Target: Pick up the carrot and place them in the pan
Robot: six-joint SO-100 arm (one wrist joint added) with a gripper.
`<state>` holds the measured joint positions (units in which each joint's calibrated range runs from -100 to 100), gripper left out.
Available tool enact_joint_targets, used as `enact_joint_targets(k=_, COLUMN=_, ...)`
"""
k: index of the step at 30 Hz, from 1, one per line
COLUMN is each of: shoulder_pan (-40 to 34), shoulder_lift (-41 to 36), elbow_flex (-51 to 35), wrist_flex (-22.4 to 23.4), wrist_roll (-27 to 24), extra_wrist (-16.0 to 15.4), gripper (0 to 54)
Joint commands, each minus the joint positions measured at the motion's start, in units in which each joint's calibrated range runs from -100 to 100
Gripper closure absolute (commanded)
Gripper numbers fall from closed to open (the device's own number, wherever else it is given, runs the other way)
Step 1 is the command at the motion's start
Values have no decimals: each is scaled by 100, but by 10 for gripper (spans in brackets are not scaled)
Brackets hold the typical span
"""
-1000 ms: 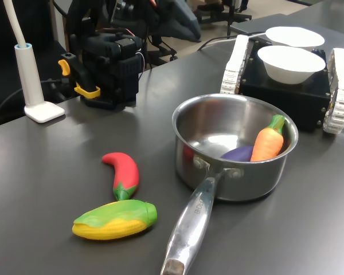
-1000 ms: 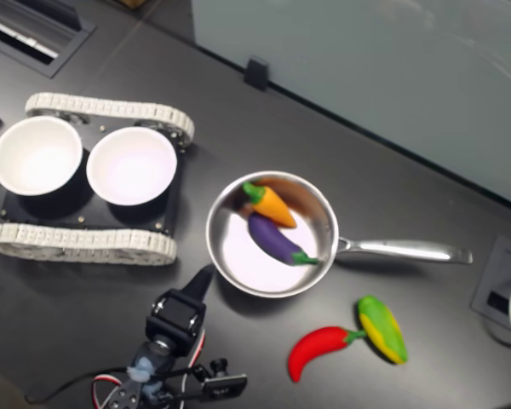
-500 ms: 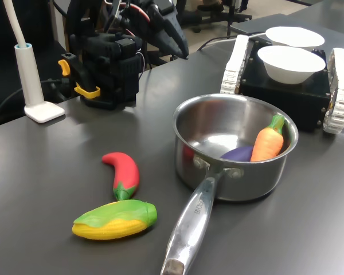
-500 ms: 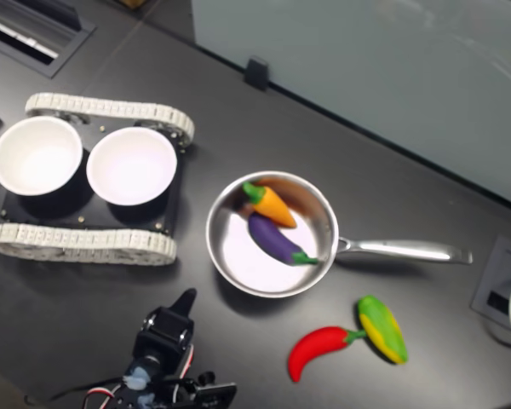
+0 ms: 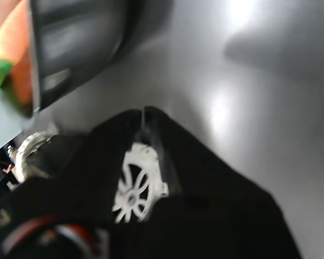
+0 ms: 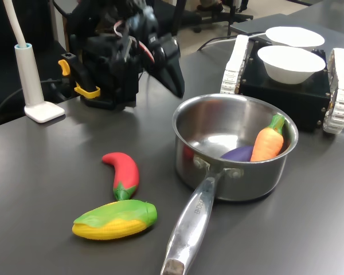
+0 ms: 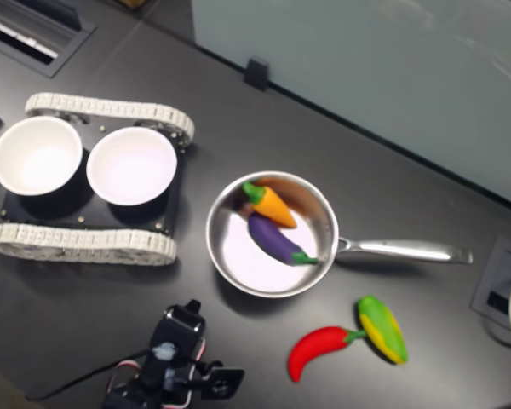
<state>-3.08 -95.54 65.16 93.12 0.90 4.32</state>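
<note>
The black end effector (image 6: 173,80) is empty, its jaws pressed together to a point in the wrist view, hanging above the dark worktop (image 6: 51,166) just outside the pan (image 6: 235,146) at about ten o'clock of its rim in the first exterior view. The carrot (image 6: 268,140) already lies inside the pan, leaning on the wall beside a purple eggplant (image 7: 275,239). The placing looks complete; yet the arm is still coming down, shut, beside the pan.
</note>
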Motion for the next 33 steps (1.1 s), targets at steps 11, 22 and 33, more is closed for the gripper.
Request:
enact_joint_targets(k=11, shoulder_pan=67, shoulder_lift=9, elbow_flex=749, wrist_flex=-821, wrist_roll=132, extra_wrist=5, gripper=534)
enact_joint_targets(k=22, shoulder_pan=56, shoulder_lift=9, elbow_flex=758, wrist_flex=-838, wrist_roll=166, extra_wrist=5, gripper=534)
enact_joint_targets(k=33, shoulder_pan=-174, shoulder_lift=9, elbow_flex=767, wrist_flex=-855, wrist_roll=317, extra_wrist=-3, gripper=534)
